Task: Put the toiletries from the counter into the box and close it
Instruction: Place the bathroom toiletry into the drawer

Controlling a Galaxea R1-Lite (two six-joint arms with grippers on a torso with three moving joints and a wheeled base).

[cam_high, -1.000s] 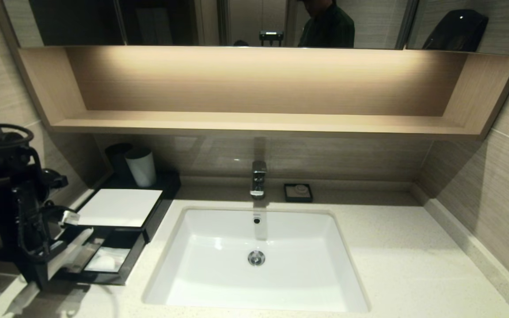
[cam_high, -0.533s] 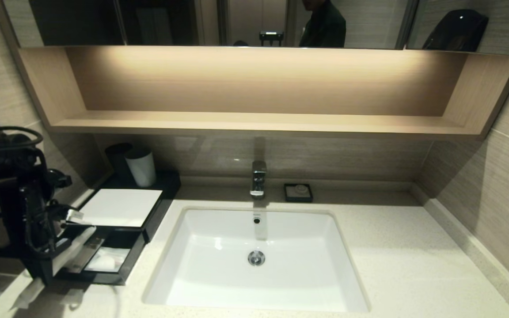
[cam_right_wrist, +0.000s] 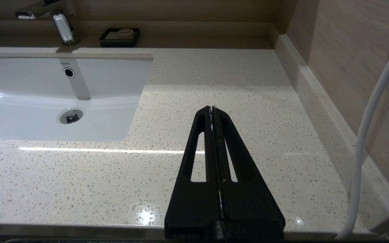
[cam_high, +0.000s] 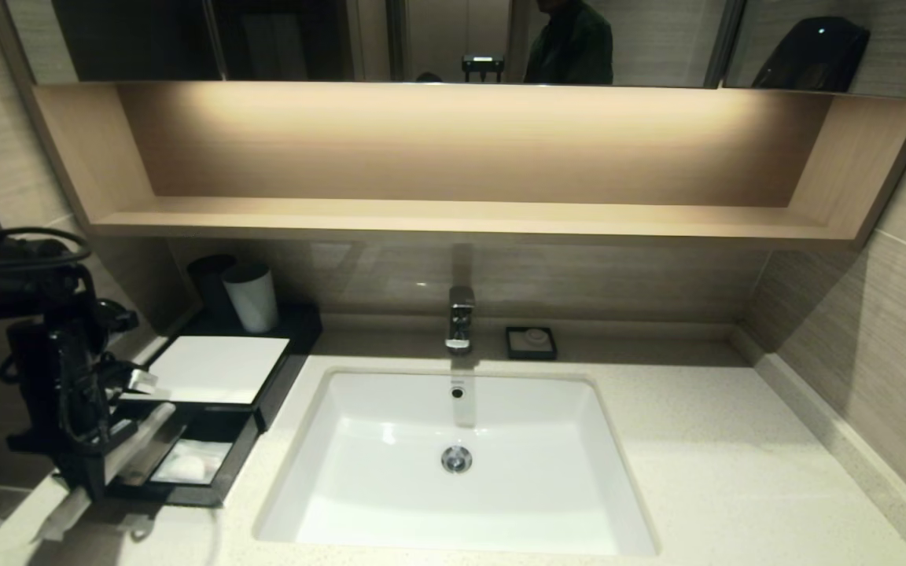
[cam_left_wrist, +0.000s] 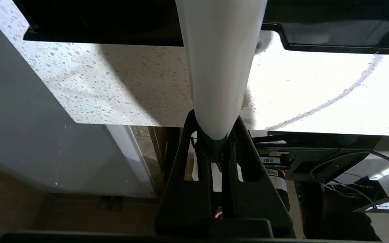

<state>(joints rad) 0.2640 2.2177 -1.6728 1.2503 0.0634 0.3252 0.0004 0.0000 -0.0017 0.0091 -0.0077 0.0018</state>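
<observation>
My left gripper (cam_high: 99,475) is shut on the near end of a long narrow pale packet (cam_high: 141,440). In the left wrist view the fingers (cam_left_wrist: 238,141) pinch the packet (cam_left_wrist: 219,67), which reaches out over the counter (cam_left_wrist: 113,84) toward the box's black edge (cam_left_wrist: 96,23). The box (cam_high: 213,369) stands left of the basin, with its front drawer pulled out. A square packet (cam_high: 189,462) with a white round item lies in the drawer. The long packet slants over the drawer's left side. My right gripper (cam_right_wrist: 212,109) is shut and empty, held level in front of the counter (cam_right_wrist: 248,84), pointing toward the area right of the basin.
The white basin (cam_high: 390,503) sits mid-counter with a chrome faucet (cam_high: 459,318) behind it. A small black dish (cam_high: 530,343) stands by the back wall. A white cup (cam_high: 251,297) and a black cup (cam_high: 208,279) stand behind the box. A wooden shelf (cam_high: 453,216) hangs above.
My left arm has moved to the right, toward the box, carrying the long packet closer to the open drawer. The right arm has not moved.
</observation>
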